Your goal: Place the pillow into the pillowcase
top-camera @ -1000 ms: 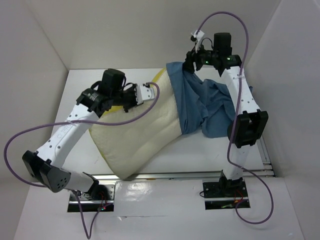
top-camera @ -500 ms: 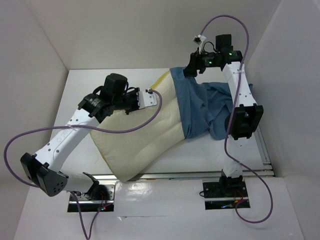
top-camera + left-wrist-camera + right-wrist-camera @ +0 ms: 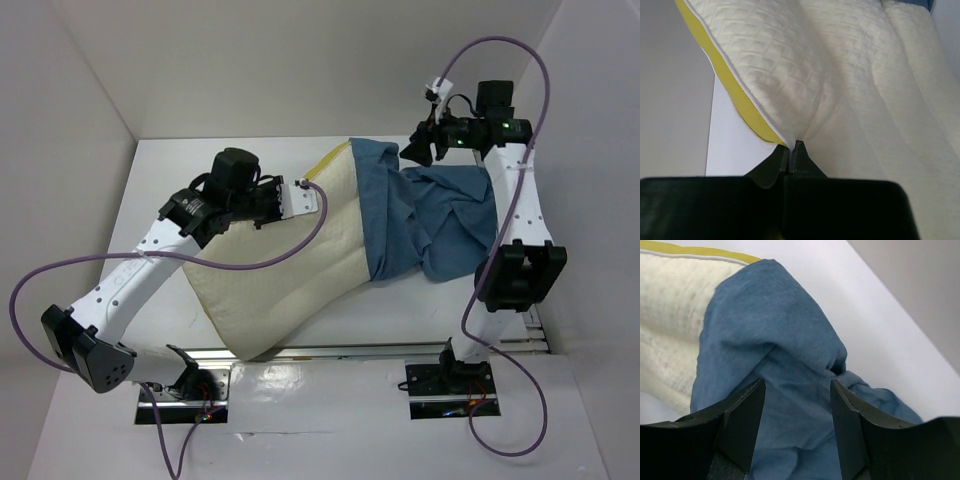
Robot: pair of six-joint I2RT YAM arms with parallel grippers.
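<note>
On the white table (image 3: 400, 310): a large pale cream rectangular pillow (image 3: 290, 270) of quilted fabric lies slantwise, one end near the arm bases and the other toward the back wall.
Pillow's edge: yellow piping (image 3: 740, 100) runs along its left side, seen close in the left wrist view.
Pillowcase (image 3: 430, 215): a soft denim-blue cloth sleeve is drawn over the pillow's far right end. The rest lies rumpled on the table just right of the pillow.
Uncovered part: most of the pillow, from its middle to its near end, is bare.
Left gripper (image 3: 791, 150): clenched, its tips pinching the pillow's fabric right beside the piping on the left side.
Right gripper (image 3: 797, 385): released, fingers spread with nothing between them, poised over the pillowcase beyond the pillow's far right end.
</note>
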